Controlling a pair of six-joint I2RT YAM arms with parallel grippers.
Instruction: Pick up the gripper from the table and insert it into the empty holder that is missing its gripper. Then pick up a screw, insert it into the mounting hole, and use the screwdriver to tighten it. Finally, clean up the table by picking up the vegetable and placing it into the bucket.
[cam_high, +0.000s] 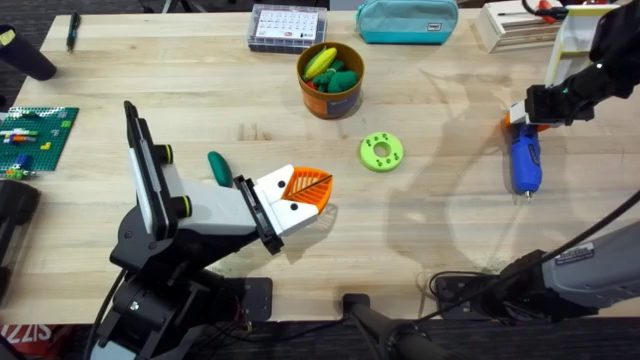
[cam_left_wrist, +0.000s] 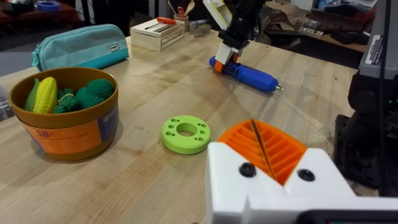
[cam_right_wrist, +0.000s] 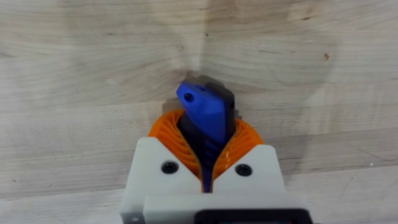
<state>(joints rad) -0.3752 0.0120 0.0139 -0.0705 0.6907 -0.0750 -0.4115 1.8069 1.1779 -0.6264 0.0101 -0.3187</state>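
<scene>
Blue screwdriver (cam_high: 526, 165) lying on the right part of the tabletop (cam_high: 200, 90), metal tip toward the near edge, rear end clamped between the orange pads of the right pincer (cam_high: 522, 118). Dark green vegetable (cam_high: 219, 168) flat on the wood just beside the left arm. Left pincer (cam_high: 312, 188) low over the tabletop near the middle, pads pressed together on nothing. Lime-green disc (cam_high: 381, 151) between the two pincers, nothing across the way. Orange bucket (cam_high: 331, 80) farther back, holding toy vegetables. Teal pouch (cam_high: 407, 20) and clear parts box (cam_high: 287, 27) at the far edge. Pale wooden planks throughout.
</scene>
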